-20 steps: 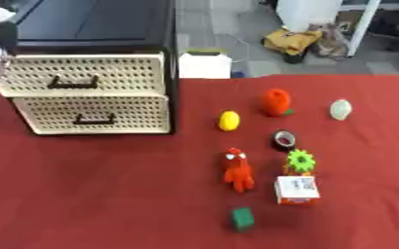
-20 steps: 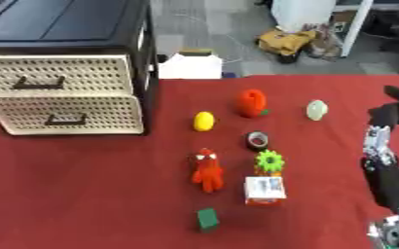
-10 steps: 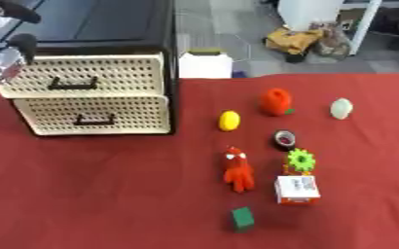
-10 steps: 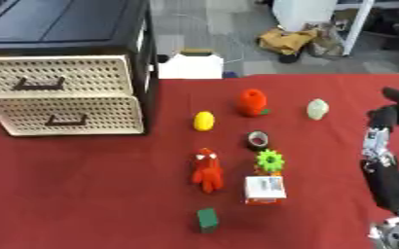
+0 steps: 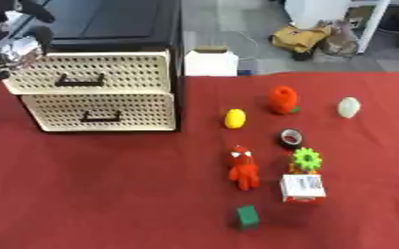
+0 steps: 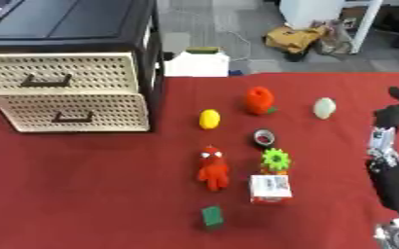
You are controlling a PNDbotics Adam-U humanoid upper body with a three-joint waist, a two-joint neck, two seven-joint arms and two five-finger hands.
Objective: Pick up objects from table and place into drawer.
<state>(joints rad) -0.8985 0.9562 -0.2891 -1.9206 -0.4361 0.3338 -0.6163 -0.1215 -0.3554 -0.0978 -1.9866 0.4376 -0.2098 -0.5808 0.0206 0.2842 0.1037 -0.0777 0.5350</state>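
A black cabinet (image 5: 109, 22) at the back left holds two cream perforated drawers; the top drawer (image 5: 92, 73) sticks out a little past the lower drawer (image 5: 100, 112). My left hand (image 5: 7, 41) is at the top drawer's left corner, partly cut off by the view's edge. On the red table lie a yellow piece (image 5: 234, 118), an orange toy (image 5: 281, 99), a pale egg (image 5: 349, 107), a dark tape roll (image 5: 291, 138), a green gear (image 5: 306, 158), a red figure (image 5: 244, 168), a white and red box (image 5: 303, 187) and a green block (image 5: 248, 217). My right hand (image 6: 389, 131) rests open at the right edge, fingers up.
The red cloth (image 5: 109, 194) covers the table. Past the far edge stand a white box (image 5: 211, 62) and floor clutter (image 5: 309, 36). The objects cluster right of centre, away from the cabinet.
My left hand has turned a little in place beside the top drawer's left corner. The objects and my right hand have not moved.
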